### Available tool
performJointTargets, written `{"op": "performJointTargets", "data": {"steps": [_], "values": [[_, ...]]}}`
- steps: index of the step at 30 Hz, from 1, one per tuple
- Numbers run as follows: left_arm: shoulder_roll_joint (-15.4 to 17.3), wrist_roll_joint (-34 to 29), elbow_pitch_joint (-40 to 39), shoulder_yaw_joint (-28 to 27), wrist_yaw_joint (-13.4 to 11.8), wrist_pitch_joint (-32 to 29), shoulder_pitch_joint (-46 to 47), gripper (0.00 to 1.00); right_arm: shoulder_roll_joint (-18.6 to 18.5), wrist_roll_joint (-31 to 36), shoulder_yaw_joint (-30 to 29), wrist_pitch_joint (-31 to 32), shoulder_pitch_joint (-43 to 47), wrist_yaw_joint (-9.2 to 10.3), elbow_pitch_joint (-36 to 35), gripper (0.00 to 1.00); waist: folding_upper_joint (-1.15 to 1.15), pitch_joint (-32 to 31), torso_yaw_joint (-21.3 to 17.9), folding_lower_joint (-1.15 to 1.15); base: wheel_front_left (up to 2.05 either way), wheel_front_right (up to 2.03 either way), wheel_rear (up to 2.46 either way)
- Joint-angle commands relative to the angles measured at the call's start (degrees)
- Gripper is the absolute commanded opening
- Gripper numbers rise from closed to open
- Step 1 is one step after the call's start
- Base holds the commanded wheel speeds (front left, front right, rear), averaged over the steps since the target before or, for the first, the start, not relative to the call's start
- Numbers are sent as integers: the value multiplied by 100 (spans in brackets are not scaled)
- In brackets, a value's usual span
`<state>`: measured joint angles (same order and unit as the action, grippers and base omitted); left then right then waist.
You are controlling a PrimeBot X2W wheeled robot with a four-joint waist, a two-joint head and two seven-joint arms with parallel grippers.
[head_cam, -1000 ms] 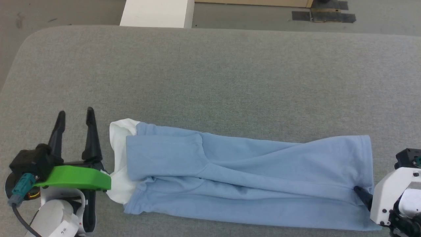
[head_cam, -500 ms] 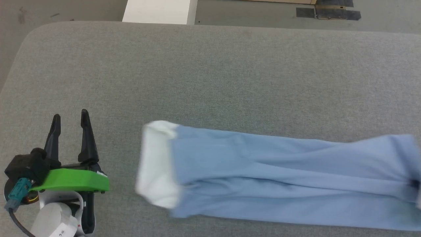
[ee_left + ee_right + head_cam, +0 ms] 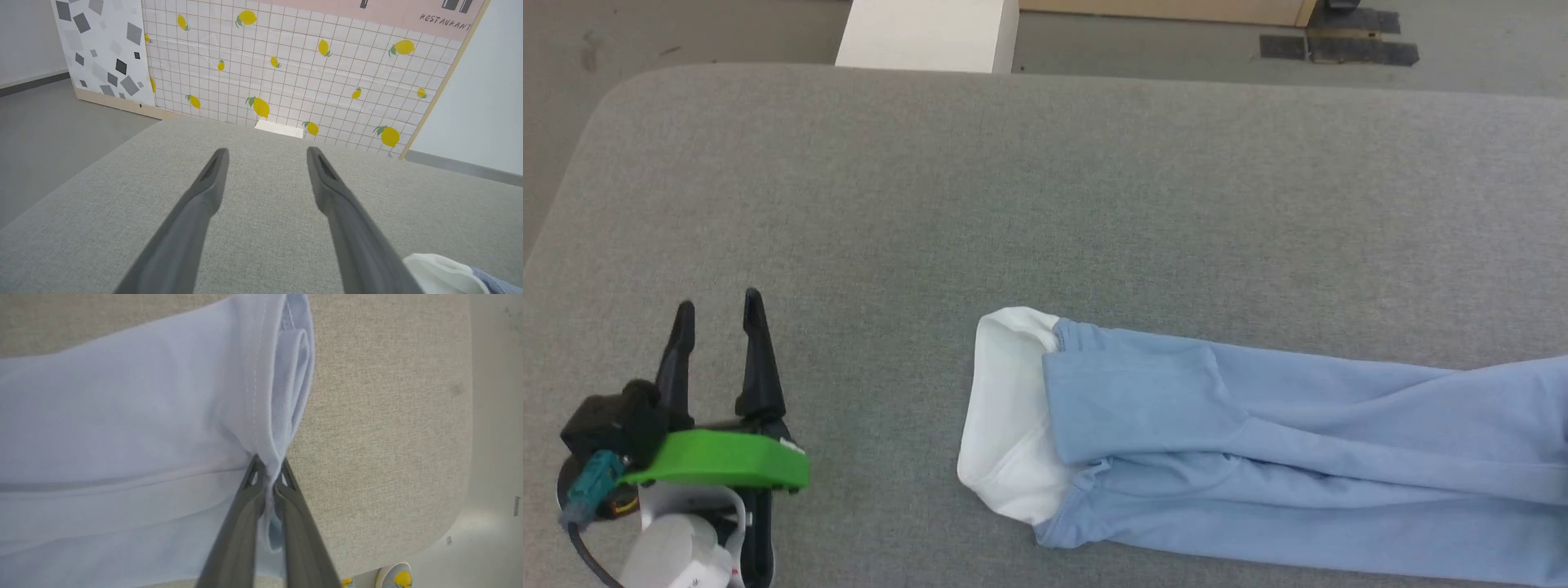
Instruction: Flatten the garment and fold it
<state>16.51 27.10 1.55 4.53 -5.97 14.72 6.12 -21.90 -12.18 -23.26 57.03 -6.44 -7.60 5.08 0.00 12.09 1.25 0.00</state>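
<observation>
Right gripper [image 3: 268,465] is pressed together on the garment [image 3: 1258,465], pinching the hem right at the stitched edge. It looks like more than one layer is caught; I can't tell how many. Left gripper [image 3: 719,300] sits at 8 o'clock in the head view, fingers spread, nothing between them, over bare grey table [image 3: 1013,188].

The garment lies flat on the table at 4 o'clock of the head view and runs off the frame at 3. Its long axis goes roughly 9-to-3, tilted slightly toward 4. The white collar [image 3: 1005,425] is the 9 o'clock end and the hem is the 3 o'clock end. The sides are already folded in, so it's a narrow strip with creases running lengthwise.

My read is that this is a tension or reposition pull by the hem. To do it well:
- pull straight along the long axis and stay low to the table
- don't lift, or the folded-in sides fall open
- bring the left gripper onto the collar at its 3 o'clock to anchor before stretching
- go slow, since the hem pinch is shallow and could slip
</observation>
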Motion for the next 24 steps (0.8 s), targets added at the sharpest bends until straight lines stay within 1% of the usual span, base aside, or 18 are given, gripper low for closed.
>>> {"op": "performJointTargets", "data": {"steps": [1,3,6,9,11,15,18,24], "values": [[-4,8,29,-5,50,27,-101,100,-71,-127,140,140,123,11,-291,0,0,-89,-42,0,0,0,0],[-9,26,40,2,50,23,-145,100,-176,-314,398,453,322,11,-868,0,0,-148,-55,0,0,0,0],[-15,62,51,-8,34,13,-214,100,-141,-667,753,888,539,11,-1829,0,0,-213,-95,0,0,0,0],[-23,81,63,7,31,12,-252,100,-75,-925,1130,1035,595,11,-2466,0,0,-238,-105,0,0,0,0],[-32,88,80,27,33,12,-265,100,-41,-1030,1457,1000,538,11,-2665,0,0,-256,-100,0,0,0,0],[-36,106,110,66,57,10,-282,100,164,-1202,2229,820,320,11,-2660,0,0,-287,-35,0,0,0,0],[-29,110,109,94,76,5,-268,100,264,-1298,2789,678,117,11,-2417,0,0,-295,68,0,0,0,0],[-2,106,109,111,38,-37,-262,100,388,-1466,3882,346,-416,11,-1886,0,0,-234,291,0,0,0,0]]}}
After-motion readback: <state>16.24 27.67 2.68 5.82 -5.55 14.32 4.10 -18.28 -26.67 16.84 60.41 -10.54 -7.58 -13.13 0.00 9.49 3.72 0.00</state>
